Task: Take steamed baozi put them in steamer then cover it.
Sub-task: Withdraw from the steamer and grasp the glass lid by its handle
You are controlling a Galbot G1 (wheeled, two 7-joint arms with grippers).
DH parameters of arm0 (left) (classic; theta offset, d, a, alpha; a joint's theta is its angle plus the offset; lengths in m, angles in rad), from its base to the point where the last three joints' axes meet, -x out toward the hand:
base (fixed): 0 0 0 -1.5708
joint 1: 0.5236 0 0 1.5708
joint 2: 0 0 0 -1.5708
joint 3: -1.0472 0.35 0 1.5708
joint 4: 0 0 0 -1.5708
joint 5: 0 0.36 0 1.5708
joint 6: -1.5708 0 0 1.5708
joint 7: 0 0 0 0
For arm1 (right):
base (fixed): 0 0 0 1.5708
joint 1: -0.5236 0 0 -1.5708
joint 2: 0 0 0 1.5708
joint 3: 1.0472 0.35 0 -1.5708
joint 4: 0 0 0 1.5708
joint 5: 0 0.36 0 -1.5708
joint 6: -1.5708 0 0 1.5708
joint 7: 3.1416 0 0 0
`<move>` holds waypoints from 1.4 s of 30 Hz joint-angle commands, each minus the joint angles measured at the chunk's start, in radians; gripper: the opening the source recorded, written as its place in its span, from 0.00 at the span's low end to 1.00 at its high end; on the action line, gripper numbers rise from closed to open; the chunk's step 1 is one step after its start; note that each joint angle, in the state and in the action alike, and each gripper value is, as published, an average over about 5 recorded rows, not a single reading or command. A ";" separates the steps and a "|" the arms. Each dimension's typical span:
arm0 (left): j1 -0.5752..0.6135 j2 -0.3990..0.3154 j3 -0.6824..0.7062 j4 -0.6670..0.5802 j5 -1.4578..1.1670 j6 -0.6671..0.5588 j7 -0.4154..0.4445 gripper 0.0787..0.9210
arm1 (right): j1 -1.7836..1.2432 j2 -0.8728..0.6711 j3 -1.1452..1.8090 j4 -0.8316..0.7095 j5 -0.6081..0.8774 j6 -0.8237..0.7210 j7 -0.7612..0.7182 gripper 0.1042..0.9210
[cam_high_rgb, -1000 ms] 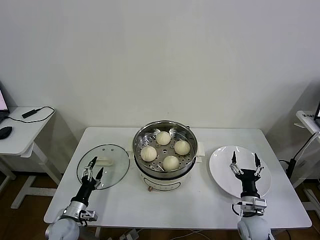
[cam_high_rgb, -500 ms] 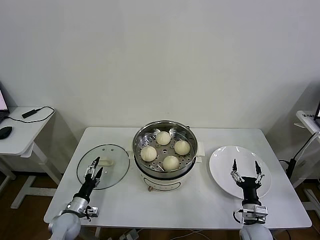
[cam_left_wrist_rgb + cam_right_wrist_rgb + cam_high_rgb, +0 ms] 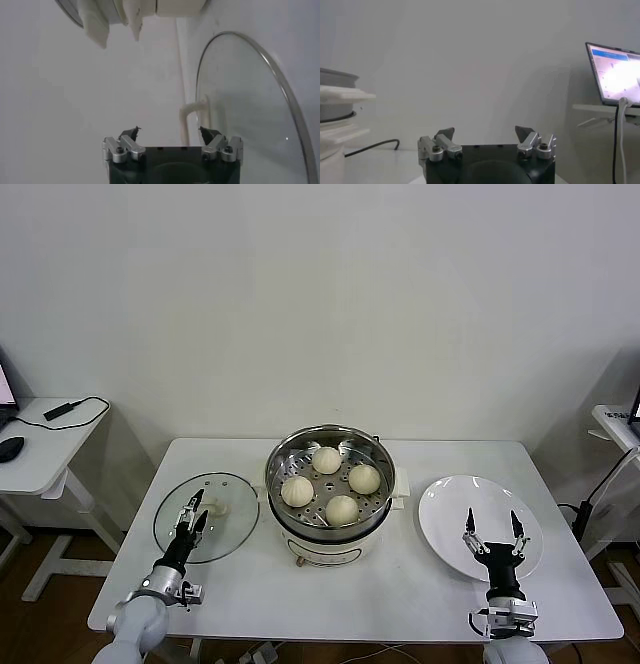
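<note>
Left pincer (image 3: 192, 515), wide open over the round clear glass cover (image 3: 207, 516) at lower left, may slip off its white oblong handle (image 3: 213, 507).

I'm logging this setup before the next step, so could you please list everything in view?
baozi: four, off-white, in the steamer.
steamer: one, steel on white base, table centre.
cover: one, clear glass with white handle, flat on table left of the steamer.
plate: one, white, right of the steamer.
table: one, white.
side desk: one, white, far left, with cable and mouse.
laptop: two, screens lit, one on the side desk, one on a stand to the right.
left gripper: open, over the cover near its handle.
right gripper: open, over the plate.
</note>
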 commanded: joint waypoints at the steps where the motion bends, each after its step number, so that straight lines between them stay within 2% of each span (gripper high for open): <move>1: -0.053 -0.005 0.010 0.033 0.013 0.006 0.000 0.88 | -0.004 0.003 0.004 -0.004 -0.004 0.004 -0.009 0.88; 31: -0.146 -0.033 0.029 0.145 0.015 0.040 0.027 0.88 | -0.004 0.025 0.009 0.002 -0.023 0.008 -0.019 0.88; 34: -0.146 -0.033 0.028 0.151 0.013 0.039 0.035 0.84 | -0.003 0.026 0.008 0.003 -0.025 0.007 -0.019 0.88; 42: -0.145 -0.035 0.027 0.151 0.007 0.036 0.046 0.57 | 0.001 0.028 0.006 0.005 -0.028 0.007 -0.018 0.88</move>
